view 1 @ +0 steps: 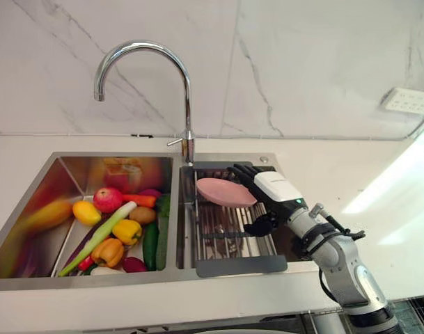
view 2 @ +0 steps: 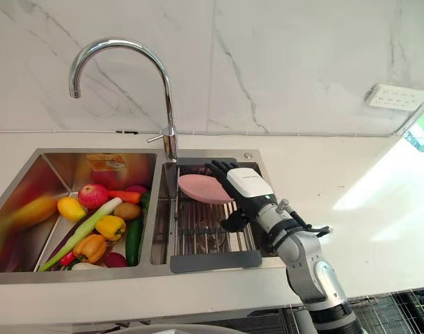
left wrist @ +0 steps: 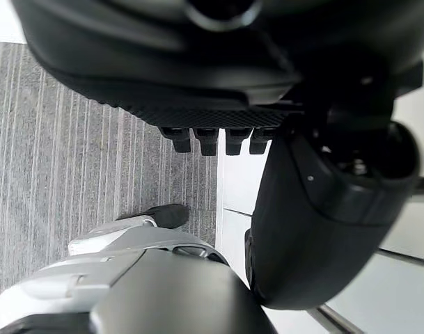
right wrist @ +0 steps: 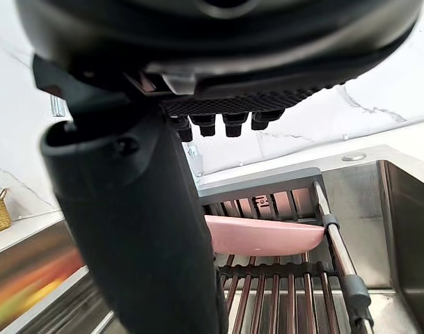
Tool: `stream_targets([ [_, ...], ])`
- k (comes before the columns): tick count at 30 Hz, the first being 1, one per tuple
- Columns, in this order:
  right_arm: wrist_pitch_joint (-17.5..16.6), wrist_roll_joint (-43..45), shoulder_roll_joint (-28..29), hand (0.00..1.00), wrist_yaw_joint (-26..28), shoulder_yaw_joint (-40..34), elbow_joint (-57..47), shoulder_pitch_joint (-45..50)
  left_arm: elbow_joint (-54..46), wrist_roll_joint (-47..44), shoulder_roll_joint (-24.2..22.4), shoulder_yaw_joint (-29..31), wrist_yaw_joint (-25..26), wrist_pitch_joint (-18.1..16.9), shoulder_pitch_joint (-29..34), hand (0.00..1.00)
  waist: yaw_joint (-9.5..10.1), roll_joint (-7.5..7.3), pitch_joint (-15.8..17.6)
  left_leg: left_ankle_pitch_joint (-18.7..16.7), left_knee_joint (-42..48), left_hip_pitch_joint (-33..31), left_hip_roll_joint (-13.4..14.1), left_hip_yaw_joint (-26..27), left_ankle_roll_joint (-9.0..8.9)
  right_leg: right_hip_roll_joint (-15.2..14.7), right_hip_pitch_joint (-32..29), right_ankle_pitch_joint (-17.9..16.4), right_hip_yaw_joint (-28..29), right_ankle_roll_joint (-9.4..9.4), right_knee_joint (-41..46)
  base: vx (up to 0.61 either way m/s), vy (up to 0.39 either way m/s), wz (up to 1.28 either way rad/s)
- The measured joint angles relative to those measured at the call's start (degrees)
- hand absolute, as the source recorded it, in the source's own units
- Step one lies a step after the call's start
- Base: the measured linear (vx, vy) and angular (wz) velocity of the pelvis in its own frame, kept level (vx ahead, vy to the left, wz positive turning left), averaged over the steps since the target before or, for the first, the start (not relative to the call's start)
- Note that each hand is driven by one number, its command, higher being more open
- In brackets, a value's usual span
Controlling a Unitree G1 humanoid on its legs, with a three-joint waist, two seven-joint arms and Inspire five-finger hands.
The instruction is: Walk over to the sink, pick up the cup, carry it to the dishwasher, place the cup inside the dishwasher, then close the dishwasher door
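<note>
A: Quick, where's the cup?

B: Pink cup (view 1: 224, 192) lies on the rack (view 1: 225, 235) in the right basin of the sink (view 1: 30, 198), at the back end near the tap (view 1: 187, 90). It looks low and shallow from here. Nothing is holding it.

A: Right hand?

B: Right hand (view 1: 269, 193) is at the cup's right edge, fingers straight, thumb spread apart lower down, clamped on nothing. Can't tell if it's touching the cup.

A: Left?

B: Left hand (left wrist: 218, 69) hangs low over the grey floor (left wrist: 93, 139), fingers relaxed, empty.

A: Step?

B: I'd call it the grasp, so the task is at an early stage. To do it well, get the fingers over the top edge and the thumb under the near rim, then close evenly. The cup sits on bars, so it will probably slide or tip if pushed sideways. Lift straight up, clear of the rack and tap. Leave the vegetables (view 1: 121, 226) in the left basin alone.
</note>
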Motion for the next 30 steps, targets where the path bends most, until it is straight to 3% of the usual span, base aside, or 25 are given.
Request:
stream_targets([
  [12,2.92,-2.06,1.32,1.0,-2.71,4.88,6.25,-2.07,-1.84,-0.46,-0.56,-0.25,-0.26,0.82,0.27,1.0,0.82,1.11,0.71,1.45,-1.93,0.71,-0.24,-0.39,-0.75,-0.16,0.06,-0.05,-0.9,0.08,-0.23,-0.01,0.0,0.02],
  [24,7.5,-6.44,4.17,1.0,-15.09,6.9,16.62,-8.29,-3.82,-1.12,-2.17,-0.35,-0.28,1.0,0.44,1.0,1.43,2.91,1.95,1.84,-2.57,0.94,-0.23,-0.87,-1.11,-0.21,0.26,-0.08,-1.92,0.13,-0.22,-0.01,0.002,0.02],
  [25,7.82,-6.57,4.17,0.0,-15.79,7.21,17.6,-8.88,-3.89,-1.18,-2.29,-0.43,-0.28,1.0,0.4,1.0,1.48,3.07,2.07,1.84,-2.58,0.94,-0.22,-0.9,-1.12,-0.21,0.26,-0.08,-2.01,0.13,-0.22,0.0,0.0,0.0],
  [30,8.73,-12.0,4.6,0.0,-18.91,8.84,23.71,-10.97,-4.61,-1.18,-2.48,-0.8,-0.28,1.06,0.32,1.0,2.56,3.14,2.3,1.89,-2.63,0.87,-0.14,-1.1,-1.31,-0.22,0.27,-0.14,-2.59,0.2,-0.22,0.0,0.0,0.01],
])
